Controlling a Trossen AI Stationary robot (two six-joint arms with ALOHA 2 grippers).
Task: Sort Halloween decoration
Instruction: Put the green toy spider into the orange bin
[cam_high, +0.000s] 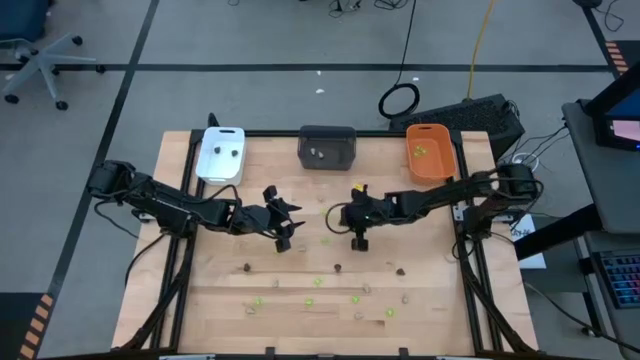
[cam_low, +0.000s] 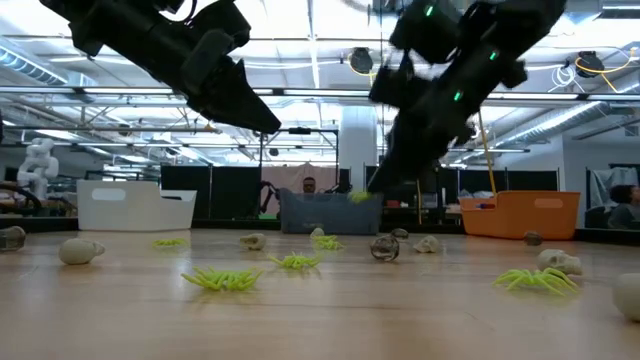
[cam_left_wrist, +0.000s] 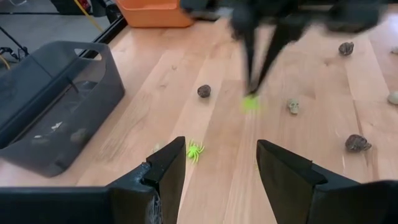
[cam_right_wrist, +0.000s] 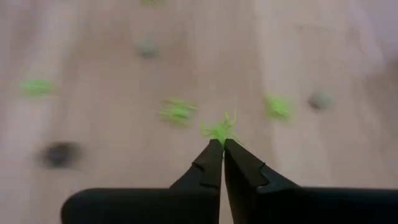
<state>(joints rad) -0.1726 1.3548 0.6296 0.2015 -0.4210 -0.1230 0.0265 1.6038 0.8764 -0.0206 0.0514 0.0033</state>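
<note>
My right gripper (cam_right_wrist: 222, 144) is shut on a lime green spider piece (cam_right_wrist: 219, 129), above the middle of the table (cam_high: 358, 240). From the left wrist view its fingers (cam_left_wrist: 255, 68) point down, with the green piece (cam_left_wrist: 250, 103) at their tips. My left gripper (cam_left_wrist: 221, 167) is open and hovers left of centre (cam_high: 284, 236), touching nothing; another green spider (cam_left_wrist: 194, 150) lies on the wood just ahead of it. Dark brown pieces (cam_left_wrist: 204, 91), a pale skull-like piece (cam_left_wrist: 293, 105) and more green spiders (cam_low: 222, 280) lie scattered on the table. My right gripper pinches the lime green spider (cam_right_wrist: 219, 129) between the very ends of its two fingers, coming from above and pointing down. Legs of the piece stick out past the fingertips. In the low view the green piece (cam_low: 357, 197) hangs clear above the table.
Three trays stand along the far edge: white (cam_high: 221, 153) at the left, dark grey (cam_high: 327, 147) in the middle with a few pieces inside, orange (cam_high: 430, 150) at the right with green pieces. Loose pieces lie mostly toward the near edge (cam_high: 320, 283). People show in the room behind.
</note>
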